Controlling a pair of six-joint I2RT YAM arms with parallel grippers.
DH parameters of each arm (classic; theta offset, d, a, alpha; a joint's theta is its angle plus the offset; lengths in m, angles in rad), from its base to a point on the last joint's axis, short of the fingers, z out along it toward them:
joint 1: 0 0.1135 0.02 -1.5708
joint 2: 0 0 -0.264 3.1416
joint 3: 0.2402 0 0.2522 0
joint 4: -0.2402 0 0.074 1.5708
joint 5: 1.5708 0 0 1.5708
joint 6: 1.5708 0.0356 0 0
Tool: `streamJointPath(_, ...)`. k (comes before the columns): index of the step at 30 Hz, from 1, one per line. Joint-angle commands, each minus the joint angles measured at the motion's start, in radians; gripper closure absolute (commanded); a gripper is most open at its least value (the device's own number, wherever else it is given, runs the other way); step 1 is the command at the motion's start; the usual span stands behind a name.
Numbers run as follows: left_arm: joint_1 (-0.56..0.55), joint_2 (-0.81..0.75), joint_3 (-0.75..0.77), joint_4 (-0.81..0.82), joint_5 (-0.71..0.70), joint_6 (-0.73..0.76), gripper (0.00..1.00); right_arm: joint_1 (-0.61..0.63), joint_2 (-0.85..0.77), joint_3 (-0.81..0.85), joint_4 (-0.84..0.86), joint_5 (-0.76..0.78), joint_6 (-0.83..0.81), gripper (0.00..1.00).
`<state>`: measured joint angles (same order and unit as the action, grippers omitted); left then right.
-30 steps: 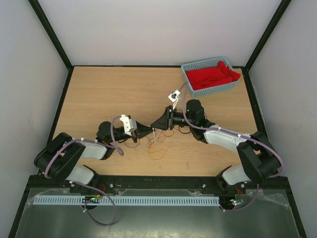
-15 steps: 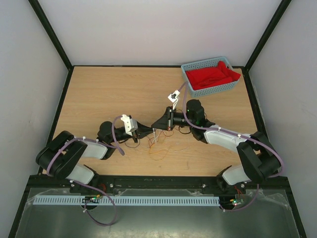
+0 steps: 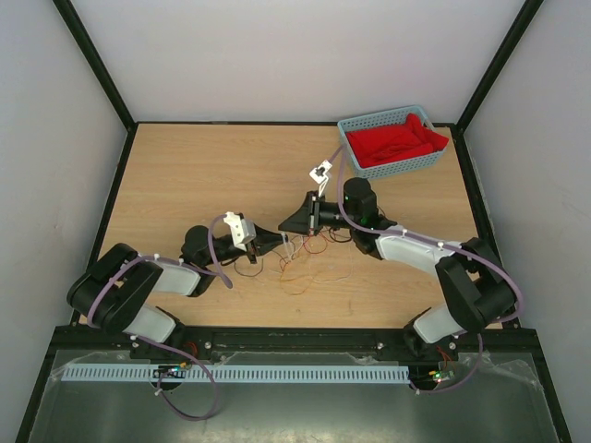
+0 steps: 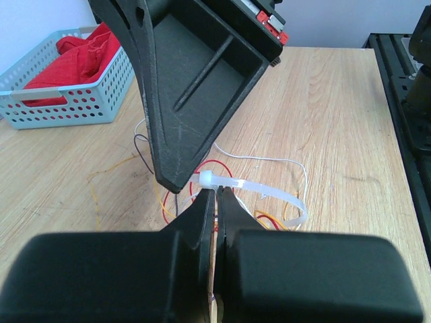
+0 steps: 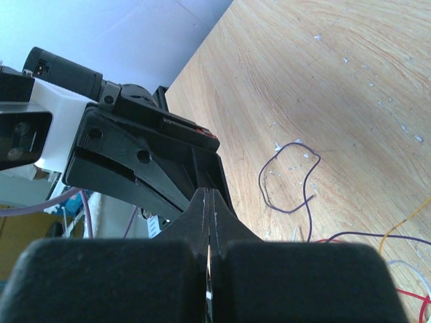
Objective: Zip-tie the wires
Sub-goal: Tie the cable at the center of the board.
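Your left end effector is clenched, fingers pressed flat together. In the left wrist view the white zip tie has its head right at those fingertips, and its strap bends out to the right in a loop and curls back toward the fingers.

Your right end effector is clenched too. It points left and its tip meets the left one nose to nose, just above the zip tie's head. From the right wrist view you cannot tell whether anything is pinched between its fingers.

The wires lie loose on the counter, near the middle and toward the near edge. They sit directly below and just in front of the two meeting tips. Red and orange strands curl under the zip tie loop, a dark strand trails to the left under your left arm, and another dark loop lies on the wood beyond the right tip.

At the far right corner of the counter there is a pale blue basket with a red cloth inside, well apart from the wires.
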<state>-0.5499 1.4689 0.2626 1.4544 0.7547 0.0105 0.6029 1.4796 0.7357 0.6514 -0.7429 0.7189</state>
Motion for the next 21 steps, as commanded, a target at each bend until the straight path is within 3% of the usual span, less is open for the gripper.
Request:
streamJointPath(1, -0.008, -0.004, -0.018, 0.026, 0.031, -0.003, 1.0, -0.011, 0.011, 0.053, 0.047, 0.052, -0.014, 1.0)
streamJointPath(21, -0.019, 0.002, -0.034, 0.026, 0.022, 0.0, 1.0, -0.02, 0.044, 0.069, 0.124, 0.09, 0.009, 1.0)
